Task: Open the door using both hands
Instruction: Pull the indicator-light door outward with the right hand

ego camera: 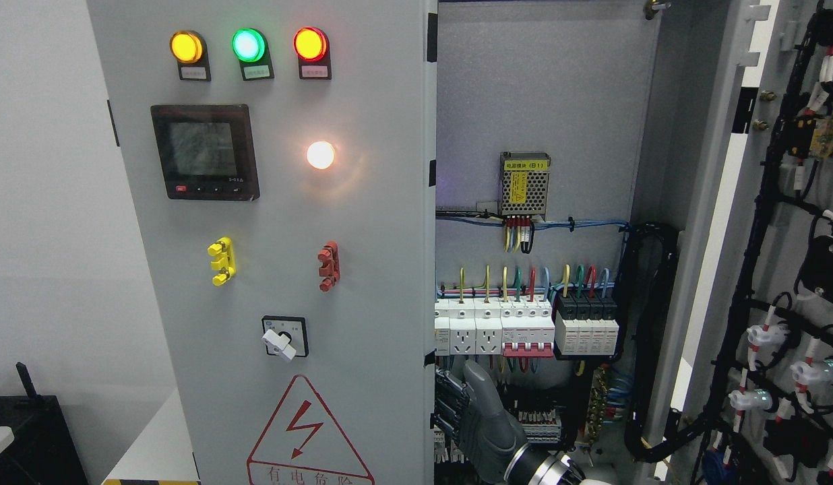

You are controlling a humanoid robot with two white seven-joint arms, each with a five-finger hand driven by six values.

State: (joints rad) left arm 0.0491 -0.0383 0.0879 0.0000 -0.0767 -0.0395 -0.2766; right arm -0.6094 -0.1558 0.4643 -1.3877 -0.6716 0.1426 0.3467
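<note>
The left door [362,269] is matt grey painted metal; the hand [474,414] just beside its edge is smooth dark plastic.

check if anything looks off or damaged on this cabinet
Nothing looks damaged. The left door is shut while the right door is swung wide open, baring the breakers. The right hand has its fingers at the left door's edge.

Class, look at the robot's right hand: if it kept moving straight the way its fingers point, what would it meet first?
Probably the inner edge of the left door: the right hand points up-left toward it, below the white sockets. Depth is unclear.
</note>
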